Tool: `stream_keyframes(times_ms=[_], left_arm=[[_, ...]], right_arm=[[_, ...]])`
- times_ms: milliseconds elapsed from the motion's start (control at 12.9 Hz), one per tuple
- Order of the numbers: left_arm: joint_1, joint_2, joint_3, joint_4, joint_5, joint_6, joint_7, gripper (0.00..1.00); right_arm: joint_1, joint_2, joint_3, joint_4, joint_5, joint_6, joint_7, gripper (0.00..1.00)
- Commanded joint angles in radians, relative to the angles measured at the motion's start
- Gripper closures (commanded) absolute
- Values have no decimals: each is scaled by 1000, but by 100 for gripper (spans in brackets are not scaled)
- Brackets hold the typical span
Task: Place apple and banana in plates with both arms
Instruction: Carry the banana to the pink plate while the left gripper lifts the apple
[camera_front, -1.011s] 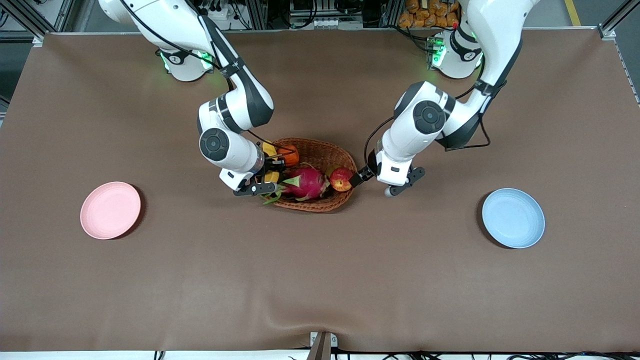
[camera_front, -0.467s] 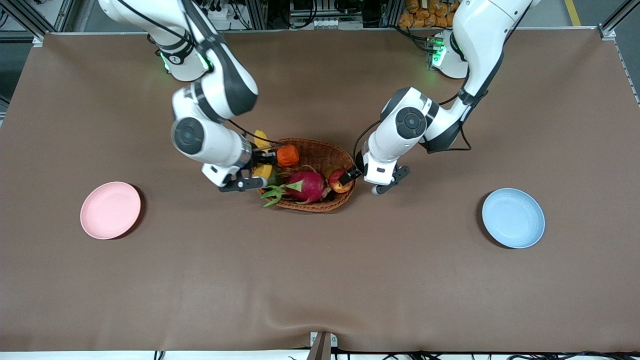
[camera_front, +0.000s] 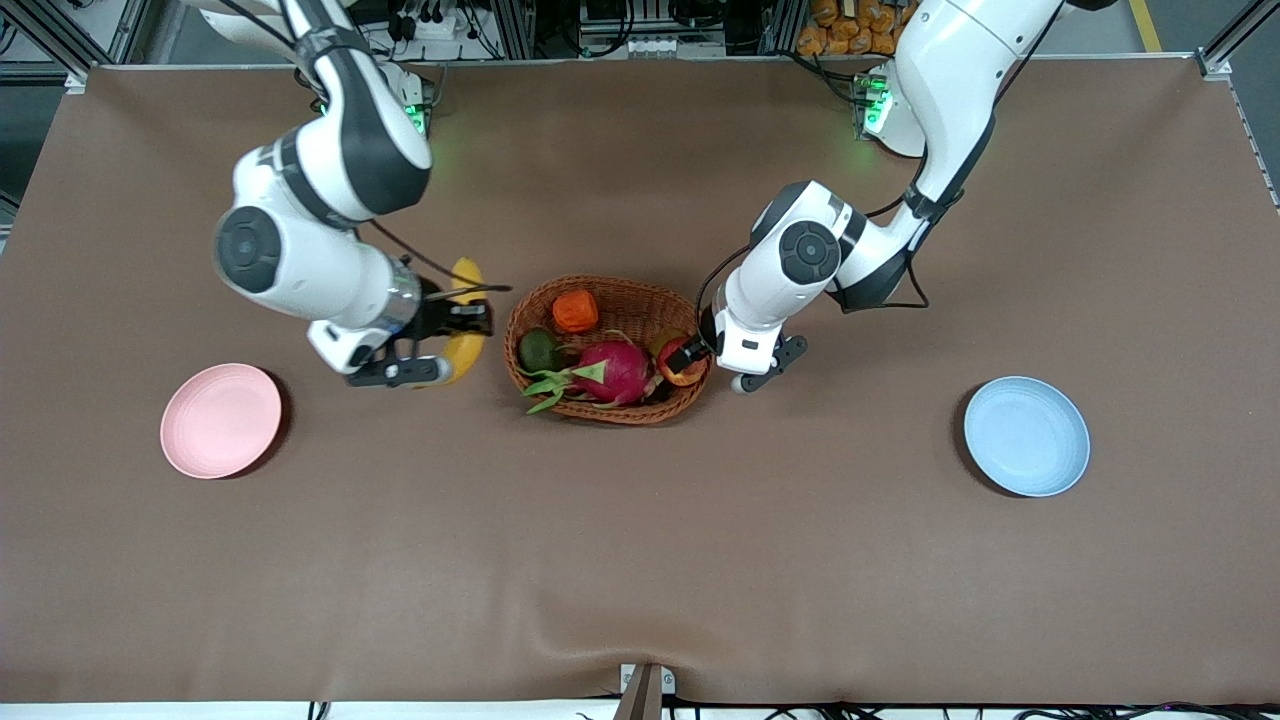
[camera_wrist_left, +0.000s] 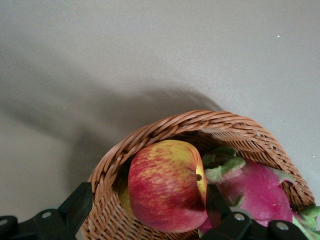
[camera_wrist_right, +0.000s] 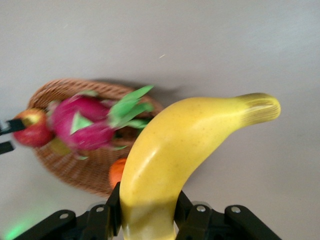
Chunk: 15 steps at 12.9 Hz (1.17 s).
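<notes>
Beside two plates, right claw grips one banana; left claw straddles one apple, open.

Woven brown wicker basket, rough and ribbed. Smooth, slightly glossy banana; waxy, streaked apple. Matt pink plate and matt blue plate. Matt brown cloth table cover, faintly creased at lower centre.

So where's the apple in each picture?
Front view: the apple sits in the basket at the left arm's end, with the left tool around it.
Left wrist view: apple big and close, inside the basket rim.
Right wrist view: small apple at the basket's edge.
Shared landmark: the pink dragon fruit beside it.
</notes>
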Motion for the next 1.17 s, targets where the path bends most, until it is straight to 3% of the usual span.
stream_keyframes(times_ms=[0, 78, 156, 467, 700, 856, 1089], left_arm=[[-9, 32, 2, 40, -16, 9, -13, 43], [-9, 32, 2, 41, -14, 9, -11, 81], [-9, 37, 2, 43, -13, 9, -9, 100], [-9, 28, 2, 55, -2, 8, 0, 100], [10, -72, 8, 72, 4, -43, 3, 100], [32, -144, 14, 145, 66, -212, 6, 100], [56, -179, 12, 329, 205, -556, 44, 100]], right_arm=[[-10, -52, -49, -13, -95, -19, -2, 100], [-23, -53, -72, -13, -124, -14, -6, 100], [-52, -45, -84, -13, -149, -8, -12, 100], [-213, 7, -86, -25, -174, 90, -138, 100], [-302, 30, -86, -25, -174, 135, -248, 100], [-380, 67, -84, -27, -174, 132, -291, 100], [-415, 84, -86, -33, -174, 129, -299, 100]])
